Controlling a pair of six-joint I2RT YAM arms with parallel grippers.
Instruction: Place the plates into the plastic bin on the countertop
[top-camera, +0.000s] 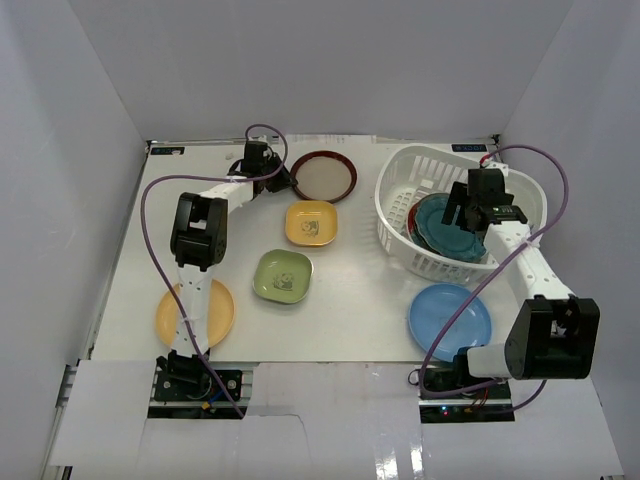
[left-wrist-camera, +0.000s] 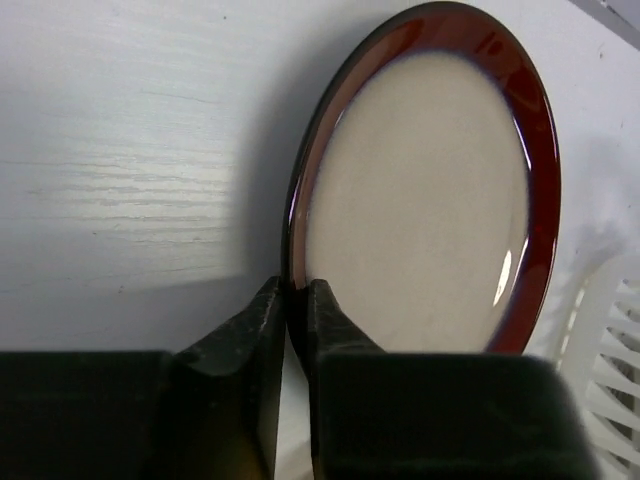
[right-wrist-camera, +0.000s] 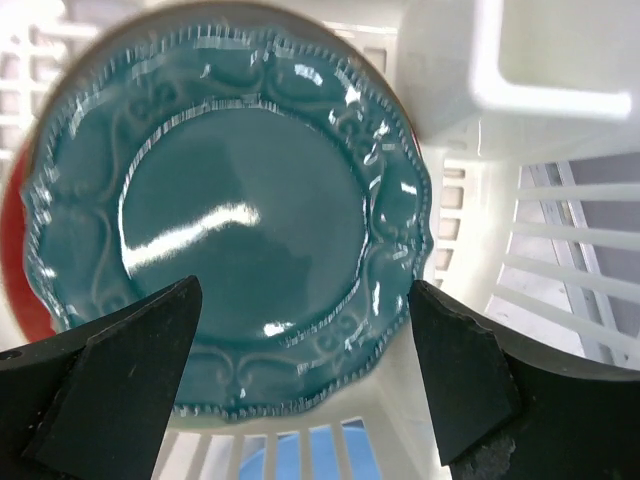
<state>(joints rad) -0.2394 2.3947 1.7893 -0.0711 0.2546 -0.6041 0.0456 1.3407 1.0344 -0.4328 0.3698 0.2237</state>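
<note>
The left arm stretches to the far edge of the counter (top-camera: 360, 300), the left end effector (left-wrist-camera: 295, 290) clamped on the rim of the dark-red rimmed plate (left-wrist-camera: 420, 200). The right arm bends over the plastic bin (top-camera: 400, 240) near the far right corner, with the right end effector (right-wrist-camera: 303, 300) spread wide above the teal scalloped plate (right-wrist-camera: 240, 200) inside.

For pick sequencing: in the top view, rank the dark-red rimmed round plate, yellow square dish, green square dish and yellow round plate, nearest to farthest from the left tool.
1. Dark-red rimmed round plate: held by left tool.
2. Yellow square dish: centre.
3. Green square dish: nearer front.
4. Yellow round plate: front left.
</note>
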